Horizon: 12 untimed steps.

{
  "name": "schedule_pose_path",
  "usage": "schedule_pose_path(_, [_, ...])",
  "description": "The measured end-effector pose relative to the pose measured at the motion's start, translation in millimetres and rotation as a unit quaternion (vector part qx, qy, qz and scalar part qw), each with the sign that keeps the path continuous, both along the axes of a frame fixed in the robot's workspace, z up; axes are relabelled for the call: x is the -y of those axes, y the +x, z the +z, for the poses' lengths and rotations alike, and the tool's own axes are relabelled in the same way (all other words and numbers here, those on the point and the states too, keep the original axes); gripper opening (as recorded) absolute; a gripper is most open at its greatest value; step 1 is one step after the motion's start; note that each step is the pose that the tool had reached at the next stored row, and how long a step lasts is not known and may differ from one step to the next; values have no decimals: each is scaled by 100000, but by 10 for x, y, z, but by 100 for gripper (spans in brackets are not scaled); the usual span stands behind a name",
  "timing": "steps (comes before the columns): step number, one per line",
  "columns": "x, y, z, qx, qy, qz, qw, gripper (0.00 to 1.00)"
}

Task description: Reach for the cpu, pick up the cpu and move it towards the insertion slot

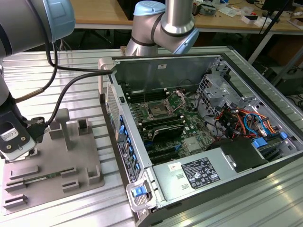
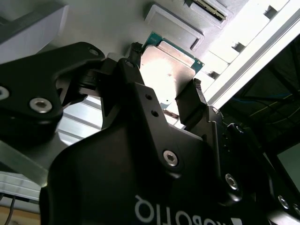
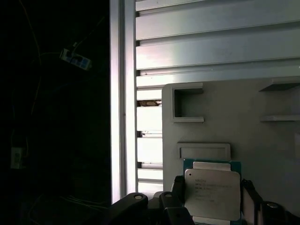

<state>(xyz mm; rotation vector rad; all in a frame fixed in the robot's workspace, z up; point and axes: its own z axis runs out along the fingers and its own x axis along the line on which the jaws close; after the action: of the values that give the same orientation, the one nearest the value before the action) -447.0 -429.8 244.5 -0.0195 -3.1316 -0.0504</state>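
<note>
Slatted metal table, wooden desks behind

Silvery cpu, seemingly green-edged; grey tray.

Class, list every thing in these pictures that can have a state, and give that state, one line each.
claw: shut on the cpu, low over the grey fixture.
cpu: flat, metal top up, gripped at two opposite edges.
insertion slot: no chip in it, dark centre bare, frame seemingly raised.
computer case: lying on its side, side panel off.
</note>
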Motion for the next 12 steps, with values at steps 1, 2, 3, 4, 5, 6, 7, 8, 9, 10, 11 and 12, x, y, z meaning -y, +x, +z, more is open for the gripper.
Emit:
schedule_pose_path(1, [0, 0, 4, -5, -3, 0, 100000, 55])
schedule_pose_path(2, [0, 0, 7, -1, 0, 1, 100000, 55])
schedule_pose_path(3, [0, 0, 10, -4, -2, -1, 100000, 55])
schedule_pose_path(4, [0, 0, 15, -6, -3, 1, 100000, 55])
schedule_pose_path(5, [0, 1, 17, 3, 1, -1, 100000, 55])
schedule_pose_path(6, [0, 2, 21, 0, 1, 0, 100000, 55])
schedule_pose_path(7, [0, 2, 25, -3, -1, 0, 100000, 55])
schedule_pose_path(8, [0, 2, 28, -3, -2, -1, 100000, 55])
schedule_pose_path(9, [0, 3, 31, -1, 0, 0, 100000, 55])
schedule_pose_path(10, [0, 4, 34, -3, 0, -2, 100000, 55])
schedule_pose_path(11, [0, 4, 38, -2, -1, -2, 100000, 55])
schedule_pose_path(12, [0, 5, 41, 0, 2, 0, 100000, 55])
